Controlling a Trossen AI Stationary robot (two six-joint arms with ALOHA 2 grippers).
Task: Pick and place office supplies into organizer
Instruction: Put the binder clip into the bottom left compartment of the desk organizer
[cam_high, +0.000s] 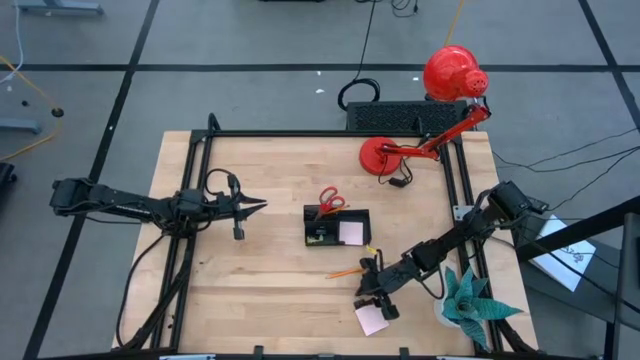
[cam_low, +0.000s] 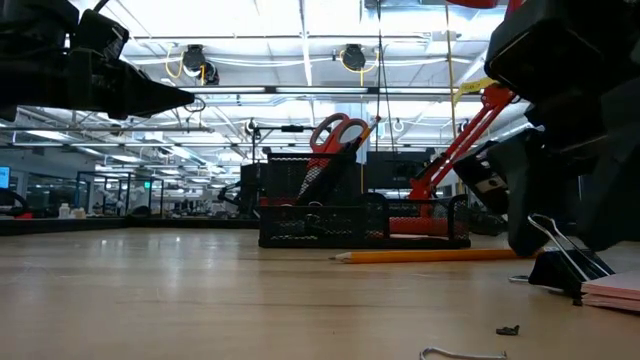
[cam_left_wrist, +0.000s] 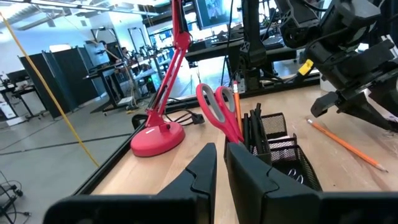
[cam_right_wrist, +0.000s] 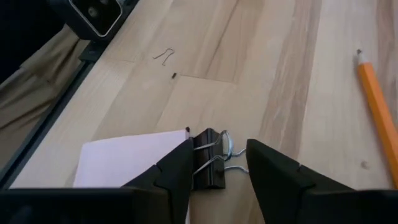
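Note:
My right gripper (cam_right_wrist: 219, 147) is open and low over the table near its front right, tilted downward. Its fingers stand on either side of a black binder clip (cam_right_wrist: 209, 167) with silver wire handles. The clip lies on the wood against the edge of the pink sticky-note pad (cam_right_wrist: 127, 165). An orange pencil (cam_high: 349, 271) lies between the pad and the black organizer (cam_high: 338, 228). The organizer holds the red-handled scissors (cam_left_wrist: 217, 109) and dark pens upright. My left gripper (cam_high: 252, 206) is shut and empty, level above the table's left half. My right gripper's fingers flank the binder clip's black body (cam_right_wrist: 211, 177), slanting down from the table's right. The clip lies close beside one finger (cam_right_wrist: 177, 168), and a clear gap separates it from the other. I cannot tell whether any finger touches it.
A red desk lamp (cam_high: 432, 110) and a black ribbed box (cam_high: 395, 115) stand at the far right. A teal paper plant (cam_high: 472, 302) is at the near right corner. A bent wire (cam_right_wrist: 163, 55) and a tiny dark bit (cam_low: 508, 329) lie near the front edge.

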